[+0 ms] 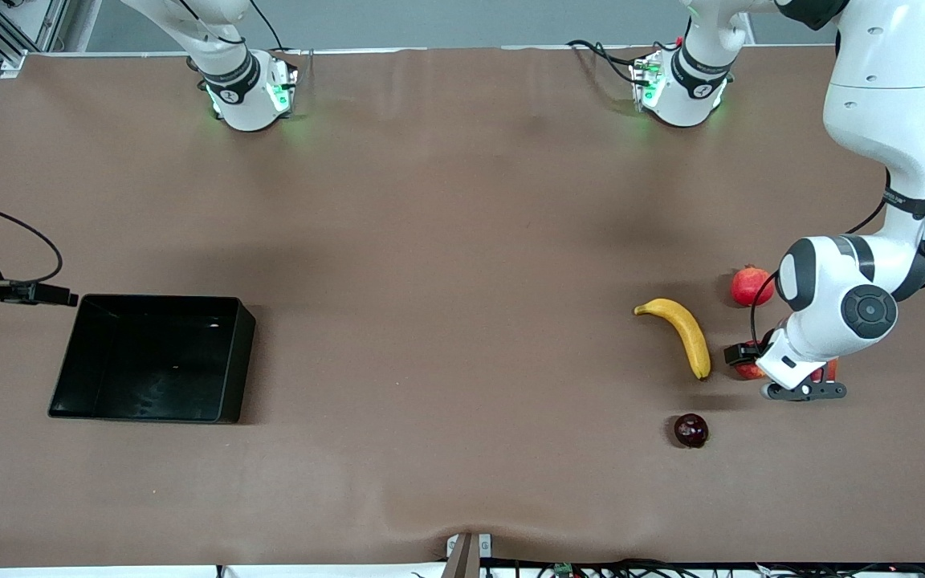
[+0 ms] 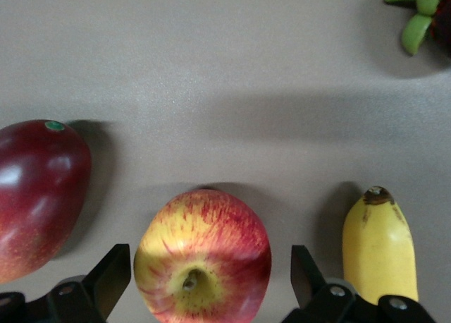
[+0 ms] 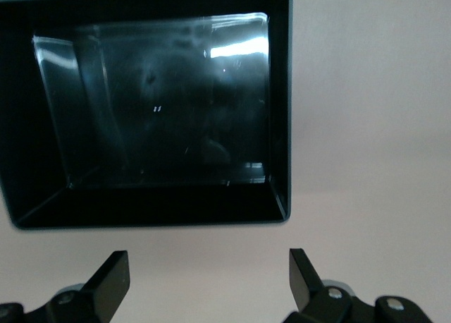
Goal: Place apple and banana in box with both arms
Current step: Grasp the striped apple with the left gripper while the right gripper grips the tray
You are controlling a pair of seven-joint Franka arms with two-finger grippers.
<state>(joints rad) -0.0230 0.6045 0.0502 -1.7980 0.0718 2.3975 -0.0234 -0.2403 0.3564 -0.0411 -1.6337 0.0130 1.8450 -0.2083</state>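
Note:
The apple (image 2: pixel 202 256), red with yellow streaks, sits on the table between the open fingers of my left gripper (image 2: pixel 209 266); a gap shows on each side. In the front view only a red sliver of the apple (image 1: pixel 746 370) shows under the left wrist. The yellow banana (image 1: pixel 683 333) lies beside it, its brown tip (image 2: pixel 378 245) just outside one finger. The black box (image 1: pixel 246 353) stands empty toward the right arm's end of the table. My right gripper (image 3: pixel 209 273) hangs open over bare table beside the box (image 3: pixel 155 111).
A dark red mango (image 2: pixel 35 189) lies beside the apple, away from the banana. A round red fruit with a crown tip (image 1: pixel 750 286) sits farther from the front camera. A dark purple fruit (image 1: pixel 691 430) with green leaves (image 2: pixel 419 16) sits nearer.

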